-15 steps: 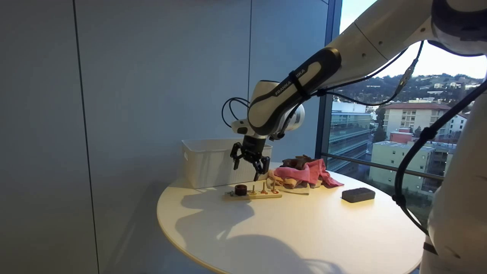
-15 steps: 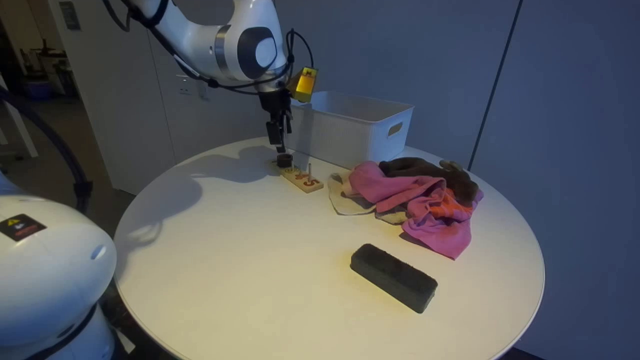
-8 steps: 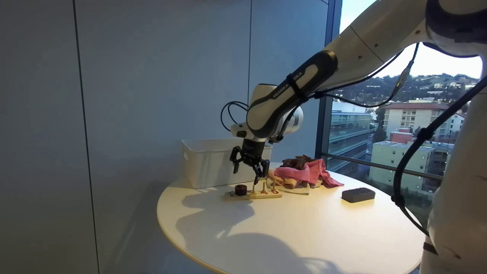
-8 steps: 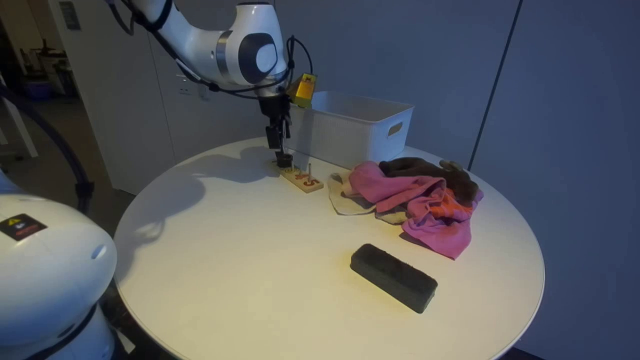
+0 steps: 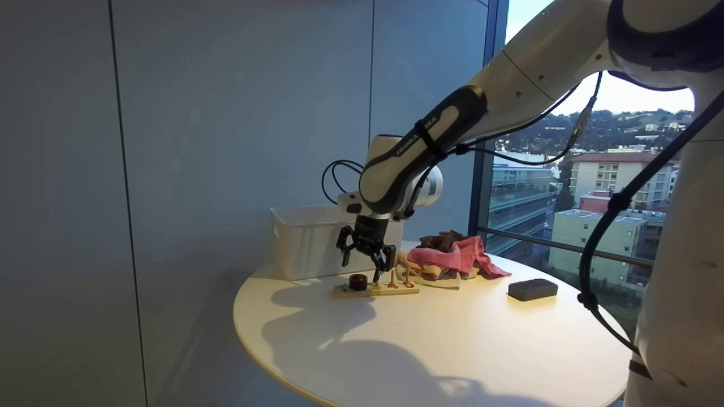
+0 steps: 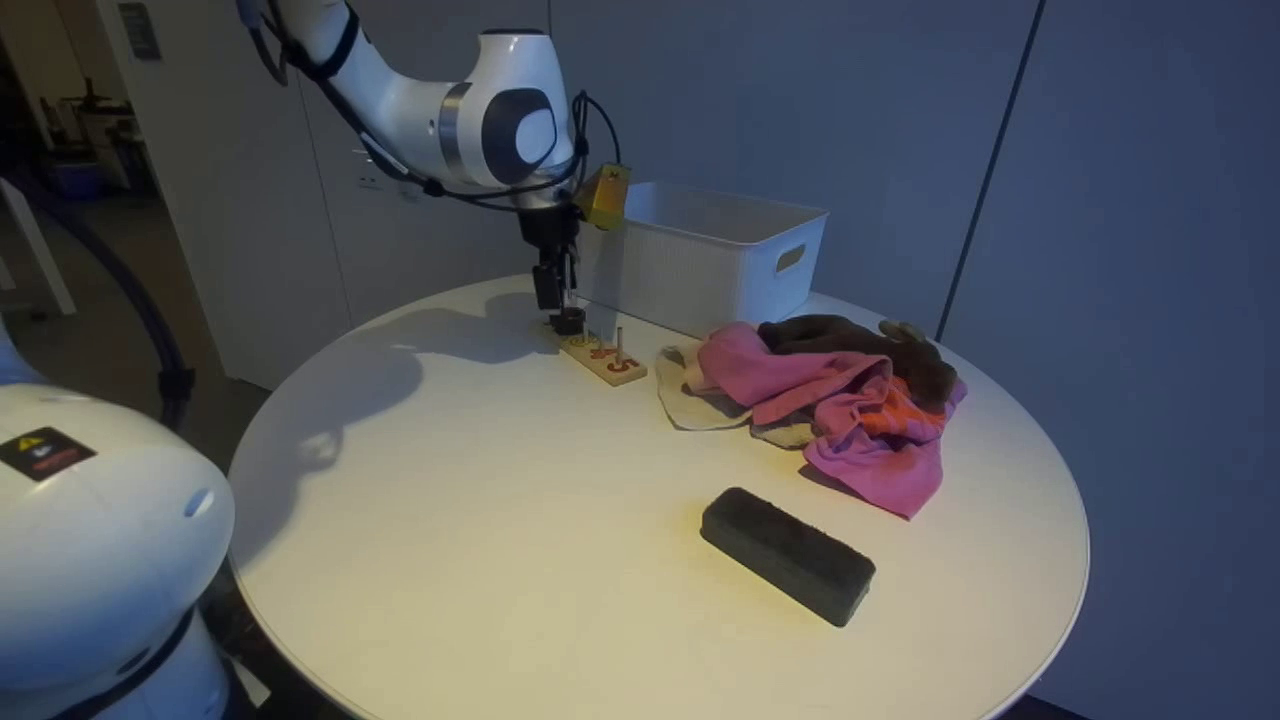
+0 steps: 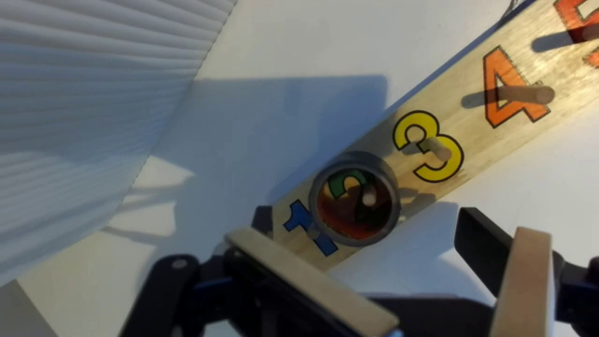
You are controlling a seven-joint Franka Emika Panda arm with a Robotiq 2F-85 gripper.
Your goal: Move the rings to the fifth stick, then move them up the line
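A dark round ring [image 5: 358,282] sits around the second stick of a wooden board [image 5: 396,290] with numbered sticks. The ring also shows in an exterior view [image 6: 569,320] and in the wrist view [image 7: 348,229], with a red-brown inside. I cannot tell if it is one ring or several stacked. The third stick [image 7: 442,150], fourth stick [image 7: 543,95] and fifth stick [image 6: 619,345] are bare. My gripper [image 5: 362,270] is open and empty, low over the board's "1" end. In the wrist view my gripper [image 7: 421,267] has its fingers apart, with the ring just ahead of them.
A white basket [image 6: 690,270] stands close behind the board. A heap of pink and brown cloths [image 6: 800,375] lies past the "5" end. A dark block [image 6: 790,555] lies farther along the round table [image 6: 480,560].
My gripper has come down toward the board and shifted slightly toward its "1" end, staying open. The ring, board and other objects have not moved.
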